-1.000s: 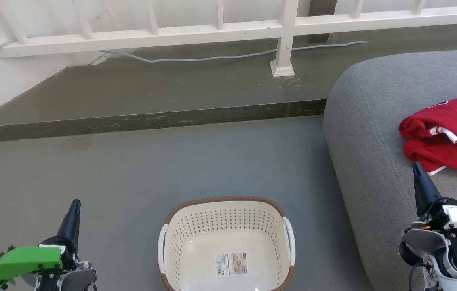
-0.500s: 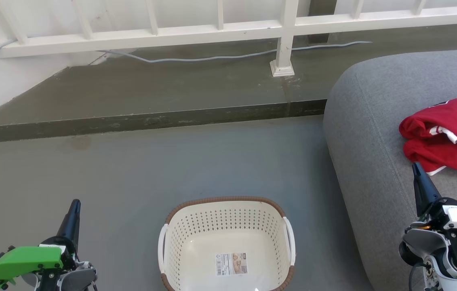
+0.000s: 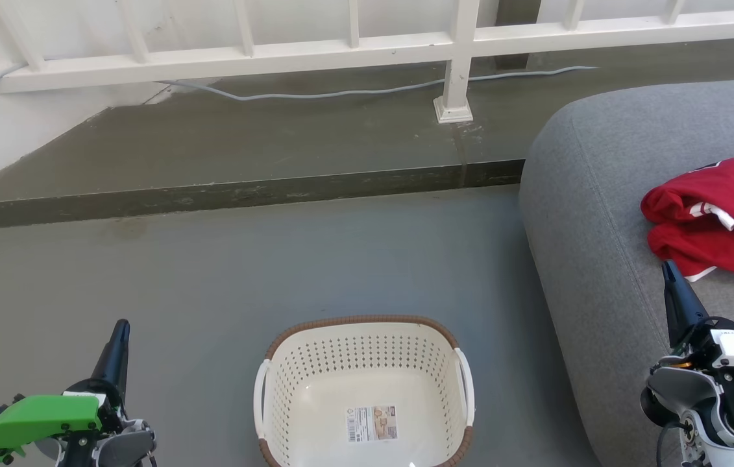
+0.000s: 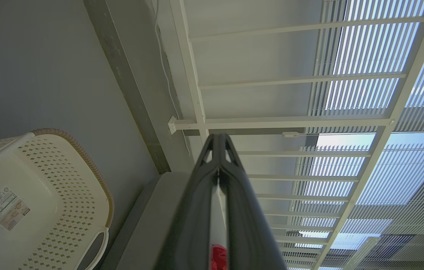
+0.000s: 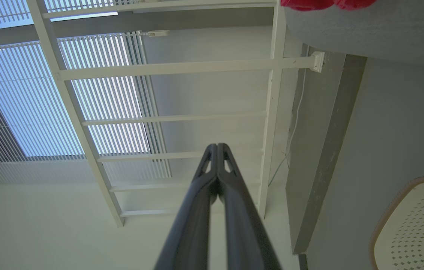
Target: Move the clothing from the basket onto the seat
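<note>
Bright, even daylight; sharp frames; wide-angle wrist distortion.

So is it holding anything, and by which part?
Nothing. The left gripper and right gripper are both shut and empty; the clothing lies on the seat.

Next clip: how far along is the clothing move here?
Done: the basket holds just a label sticker, and red clothing lies on the grey seat. In hand: nothing; the left gripper and right gripper have jaws closed and empty. Left: nothing visible to move, though the clothing runs off frame, so the garment count is unclear.
</note>
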Controlling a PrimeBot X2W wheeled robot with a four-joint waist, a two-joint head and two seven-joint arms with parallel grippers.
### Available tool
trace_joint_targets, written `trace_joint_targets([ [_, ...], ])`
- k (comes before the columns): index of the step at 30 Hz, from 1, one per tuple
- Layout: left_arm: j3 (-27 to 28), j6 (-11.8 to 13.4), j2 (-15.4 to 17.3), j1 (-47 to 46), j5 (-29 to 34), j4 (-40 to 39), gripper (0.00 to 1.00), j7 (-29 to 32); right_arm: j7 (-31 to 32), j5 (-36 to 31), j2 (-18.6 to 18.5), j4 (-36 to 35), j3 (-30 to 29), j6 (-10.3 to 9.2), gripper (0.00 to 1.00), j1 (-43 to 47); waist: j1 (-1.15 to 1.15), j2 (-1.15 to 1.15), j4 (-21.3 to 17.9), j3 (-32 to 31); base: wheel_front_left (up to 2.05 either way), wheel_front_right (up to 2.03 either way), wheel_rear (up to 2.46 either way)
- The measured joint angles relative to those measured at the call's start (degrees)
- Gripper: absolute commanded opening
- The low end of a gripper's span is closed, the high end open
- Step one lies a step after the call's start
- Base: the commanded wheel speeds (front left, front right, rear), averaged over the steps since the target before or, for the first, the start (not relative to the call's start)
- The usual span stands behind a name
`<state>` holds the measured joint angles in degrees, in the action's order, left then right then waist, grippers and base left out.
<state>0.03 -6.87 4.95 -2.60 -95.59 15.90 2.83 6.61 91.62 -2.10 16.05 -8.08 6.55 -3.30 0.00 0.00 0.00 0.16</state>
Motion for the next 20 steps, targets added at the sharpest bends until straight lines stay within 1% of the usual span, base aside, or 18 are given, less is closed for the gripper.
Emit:
trace_joint_targets([
  [20, 0.1, 0.0, 0.0, -0.1, 0.0, 0.1, 0.00, 0.1, 0.0, 0.1, 0.0, 0.0, 0.0, 0.00, 0.00, 0.0, 0.00, 0.00, 0.0, 0.0, 0.00, 0.00, 0.00],
])
